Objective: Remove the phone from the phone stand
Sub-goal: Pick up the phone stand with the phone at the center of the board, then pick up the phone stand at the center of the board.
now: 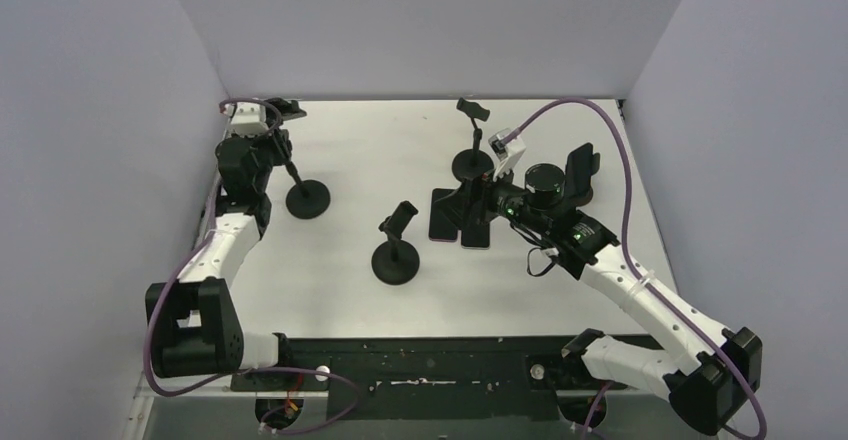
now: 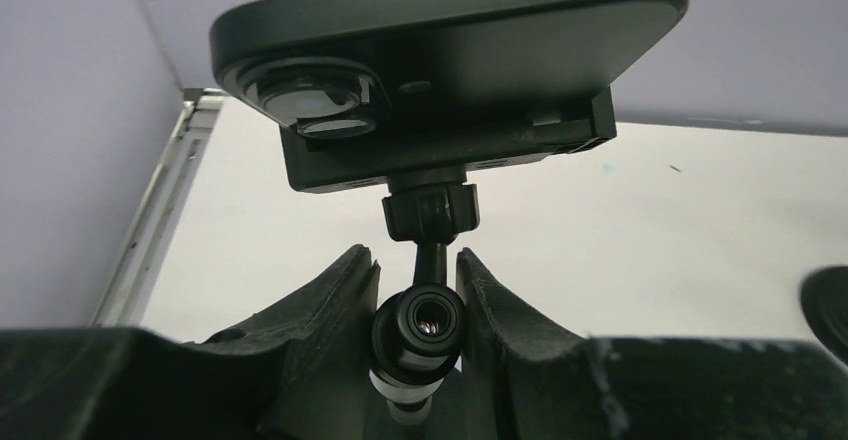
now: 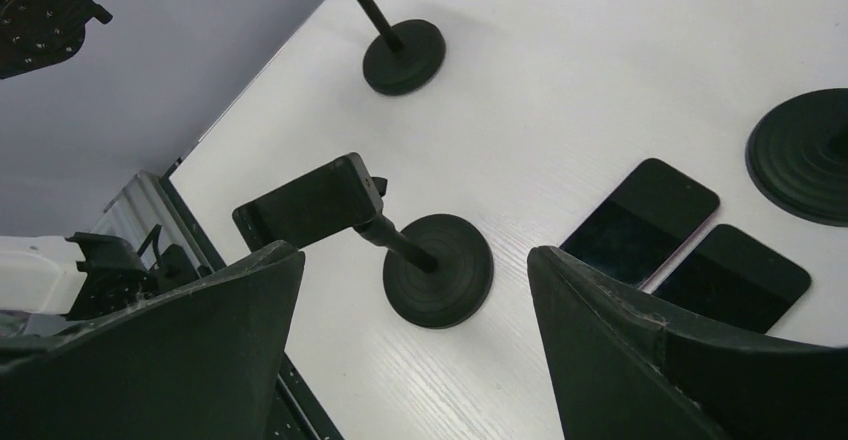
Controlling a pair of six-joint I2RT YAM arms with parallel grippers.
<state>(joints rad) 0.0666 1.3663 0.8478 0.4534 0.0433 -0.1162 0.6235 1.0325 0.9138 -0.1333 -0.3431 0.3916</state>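
The left gripper (image 2: 418, 260) is reaching to the back left corner of the table (image 1: 380, 150). There it is pinching the phone stand (image 2: 420, 325) at the ball joint of its neck, one finger pressing on each side of the joint. The phone (image 2: 450, 30) is sitting in the clamp at the top of that stand, above the fingers, with its camera lenses facing down toward the wrist. In the overhead view the phone (image 1: 285, 110) is out beyond the stand's round base (image 1: 308, 200), toward the back wall.

The right gripper (image 3: 415, 252) is hovering above the middle of the table with its fingers spread wide and nothing between them. Below it an empty stand (image 3: 430, 265) is standing upright, its clamp tilting to one side. Two other phones (image 3: 640, 220) are lying flat side by side just beyond it, with a narrow gap between their long edges. A further stand (image 3: 400, 50) is standing well apart, toward the back.
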